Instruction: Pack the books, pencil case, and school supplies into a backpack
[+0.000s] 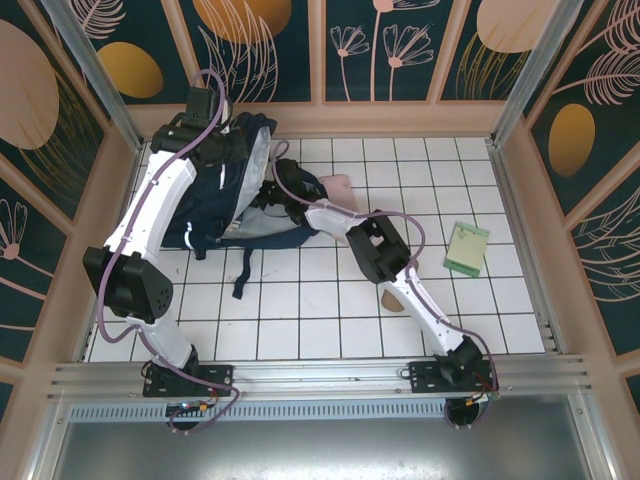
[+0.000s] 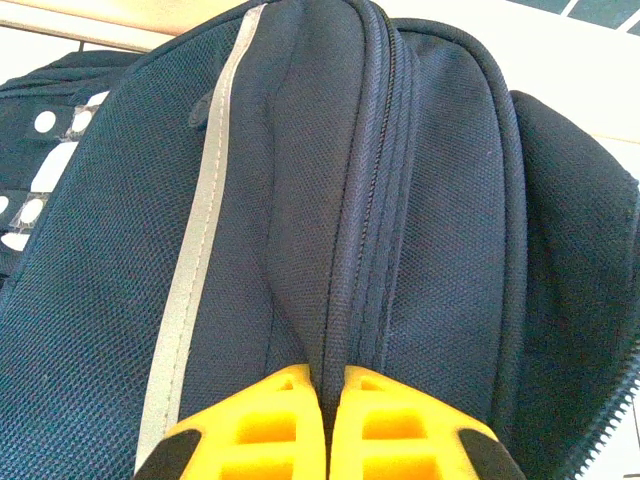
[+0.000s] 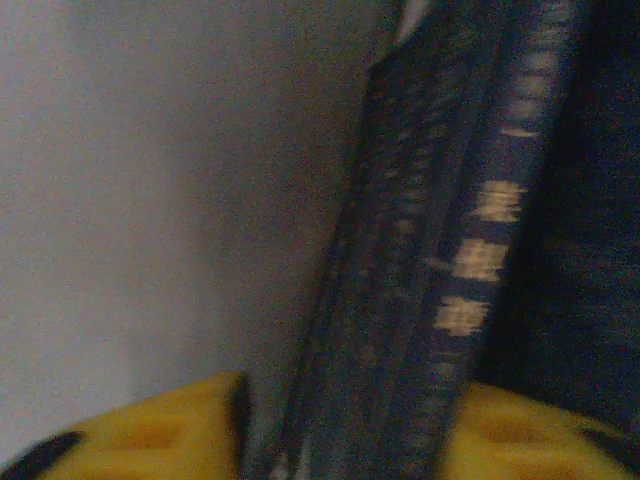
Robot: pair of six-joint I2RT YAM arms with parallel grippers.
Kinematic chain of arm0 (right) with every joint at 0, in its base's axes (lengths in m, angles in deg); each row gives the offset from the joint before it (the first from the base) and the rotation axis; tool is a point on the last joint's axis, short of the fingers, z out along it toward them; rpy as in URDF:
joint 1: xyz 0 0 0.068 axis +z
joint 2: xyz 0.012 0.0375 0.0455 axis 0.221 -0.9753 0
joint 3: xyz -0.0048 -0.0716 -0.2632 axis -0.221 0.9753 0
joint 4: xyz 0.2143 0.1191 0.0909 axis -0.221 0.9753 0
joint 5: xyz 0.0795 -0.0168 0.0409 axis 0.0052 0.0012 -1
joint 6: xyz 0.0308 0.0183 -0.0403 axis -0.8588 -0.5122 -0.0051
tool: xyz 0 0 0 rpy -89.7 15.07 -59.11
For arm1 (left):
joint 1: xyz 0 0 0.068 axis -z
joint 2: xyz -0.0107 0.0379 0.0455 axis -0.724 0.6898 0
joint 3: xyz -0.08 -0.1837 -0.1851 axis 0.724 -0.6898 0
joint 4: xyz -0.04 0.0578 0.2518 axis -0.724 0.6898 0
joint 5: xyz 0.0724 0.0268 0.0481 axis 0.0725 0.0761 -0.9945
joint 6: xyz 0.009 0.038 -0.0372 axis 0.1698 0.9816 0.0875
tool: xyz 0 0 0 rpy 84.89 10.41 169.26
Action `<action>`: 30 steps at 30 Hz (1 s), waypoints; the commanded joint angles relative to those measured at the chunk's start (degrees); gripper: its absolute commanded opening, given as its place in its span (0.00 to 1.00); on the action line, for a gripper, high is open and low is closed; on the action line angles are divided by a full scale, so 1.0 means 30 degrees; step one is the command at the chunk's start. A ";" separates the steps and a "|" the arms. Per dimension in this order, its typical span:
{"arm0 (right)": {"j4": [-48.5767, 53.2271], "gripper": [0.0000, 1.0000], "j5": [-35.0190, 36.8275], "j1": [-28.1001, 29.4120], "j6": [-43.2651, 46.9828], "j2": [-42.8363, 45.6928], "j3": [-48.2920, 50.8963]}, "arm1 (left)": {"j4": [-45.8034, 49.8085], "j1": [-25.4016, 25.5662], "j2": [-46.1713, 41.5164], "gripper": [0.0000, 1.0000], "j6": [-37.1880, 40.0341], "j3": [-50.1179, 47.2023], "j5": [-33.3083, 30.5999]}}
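White tiles cover the table (image 1: 330, 320), and the navy backpack (image 1: 222, 195) lies on its far left part, near the back wall, with a dark strap (image 1: 243, 275) trailing toward the near edge.

The left arm reaches over the bag from the left. In the left wrist view the left gripper (image 2: 328, 385) has its yellow fingers pressed together on a raised fold of the bag's fabric, just beside a closed zipper line and to the right of a grey reflective stripe (image 2: 195, 270).

The right arm stretches across the tiles from the right into the bag's open side. In the right wrist view the right gripper (image 3: 350, 392) has its yellow fingers standing apart, with a navy fabric edge of the bag between them and pale grey lining (image 3: 150, 200) to the left. The picture is too blurred to tell whether the fingers press on the fabric.

A small pale green piece (image 1: 466, 248) lies flat on the tiles, well apart from the bag, on the right.
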 commanded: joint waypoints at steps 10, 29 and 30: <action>0.5776 0.69 0.1313 -0.0279 0.4107 0.4041 0.2370 | -0.3293 -0.0483 -0.0551 0.00 0.0240 -0.0357 0.0247; 0.8213 0.66 0.3283 -0.2034 0.6644 1.1524 1.2156 | -0.5525 -0.0553 -0.1496 0.00 -0.0137 -0.4751 0.1545; 0.8378 0.66 0.3615 -0.2221 0.6859 1.2241 1.2970 | -0.5694 -0.0557 -0.1546 0.00 -0.0137 -0.5146 0.1642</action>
